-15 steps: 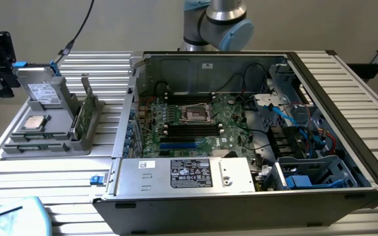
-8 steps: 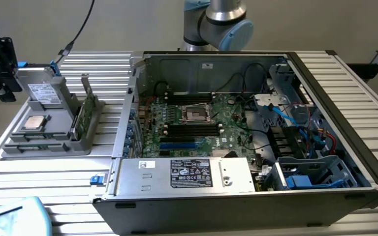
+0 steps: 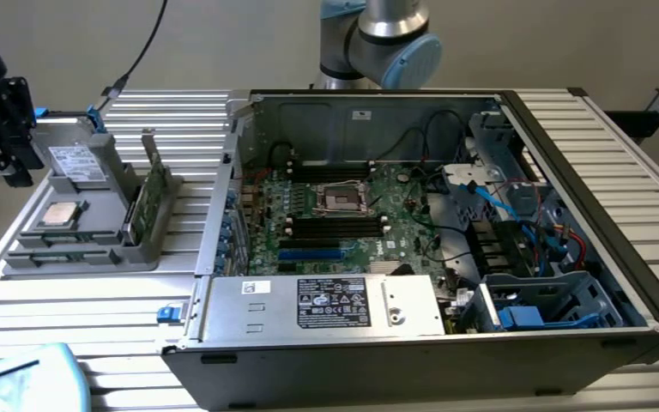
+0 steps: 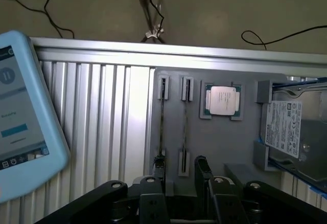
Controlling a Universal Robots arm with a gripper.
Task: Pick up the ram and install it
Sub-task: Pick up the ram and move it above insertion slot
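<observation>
Two ram sticks stand on edge in the slots of a grey tray (image 3: 89, 249) at the exterior view's left; a taller green board stands beside them. From the wrist view they appear edge-on as thin lines, one ram (image 4: 162, 121) and a second (image 4: 185, 124). My gripper (image 3: 7, 167) hangs above the tray's outer side, open and holding nothing. In the wrist view the gripper (image 4: 180, 165) has one fingertip (image 4: 159, 165) near the end of the first ram. The motherboard (image 3: 359, 215) lies in the open case with its long black slots (image 3: 329, 227) bare.
The tray also carries a square silver processor (image 4: 222, 101) and a labelled drive (image 4: 283, 129). A blue-edged pendant (image 4: 20, 116) lies on the ribbed table beside the tray. Cables, a drive cage (image 3: 535, 300) and the power supply (image 3: 323, 305) crowd the case (image 3: 604, 197).
</observation>
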